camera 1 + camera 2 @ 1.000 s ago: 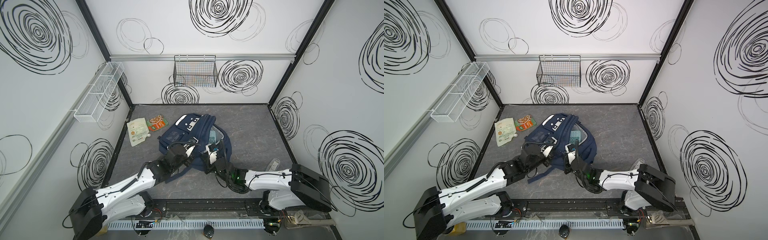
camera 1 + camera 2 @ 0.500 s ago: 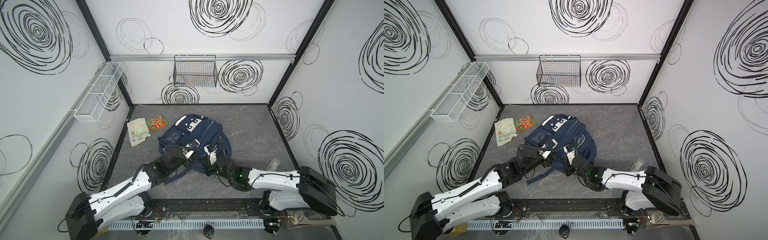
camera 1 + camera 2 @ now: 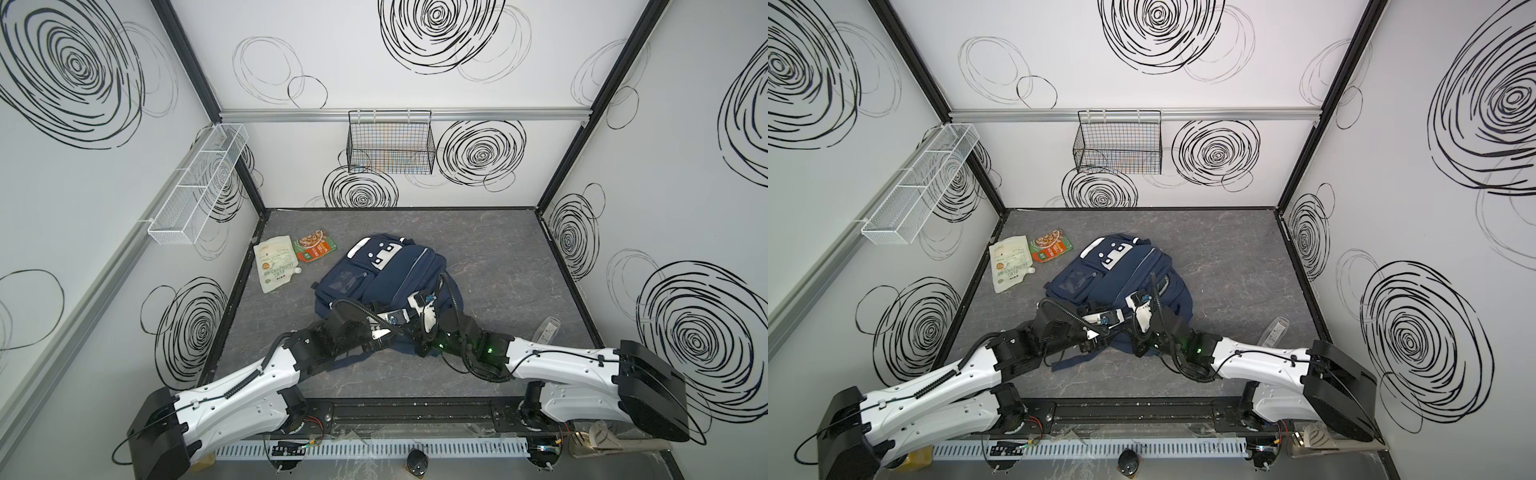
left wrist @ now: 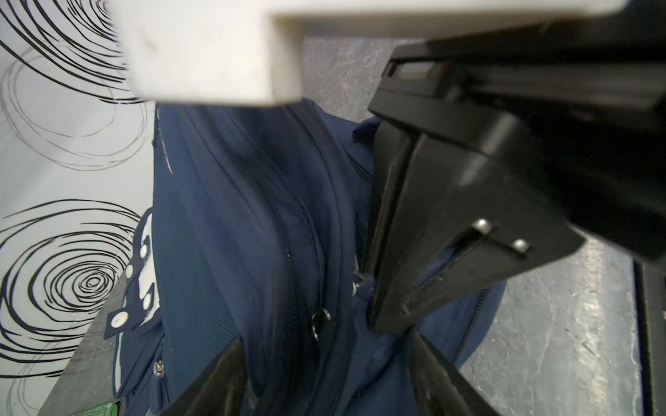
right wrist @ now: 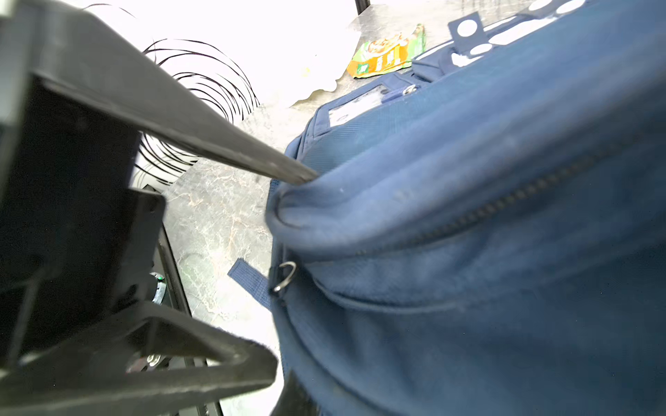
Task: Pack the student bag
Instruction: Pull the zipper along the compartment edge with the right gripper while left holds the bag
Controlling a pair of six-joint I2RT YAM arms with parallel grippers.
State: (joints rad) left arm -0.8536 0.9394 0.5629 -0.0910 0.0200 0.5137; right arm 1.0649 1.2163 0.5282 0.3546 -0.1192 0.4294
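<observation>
Two arms, the left arm (image 3: 257,382) and the right arm (image 3: 561,365), reach in both top views to the near edge of the student bag (image 3: 399,270). The bag lies face up in the middle of the grey table (image 3: 498,257). A white pouch (image 3: 276,264) and an orange-green packet (image 3: 313,249) lie near its far left side.

From the left wrist we see the left claw (image 4: 324,342) spread wide, its fingers (image 4: 220,378) standing either side of a ridge of navy fabric. Just ahead, the right claw (image 4: 389,309) is pressed together on the bag's fabric beside a zip line.

From the right wrist we see a rolled fold of the bag bulging at the tip of one finger (image 5: 234,151). A metal zip ring (image 5: 284,275) hangs below that fold.
</observation>
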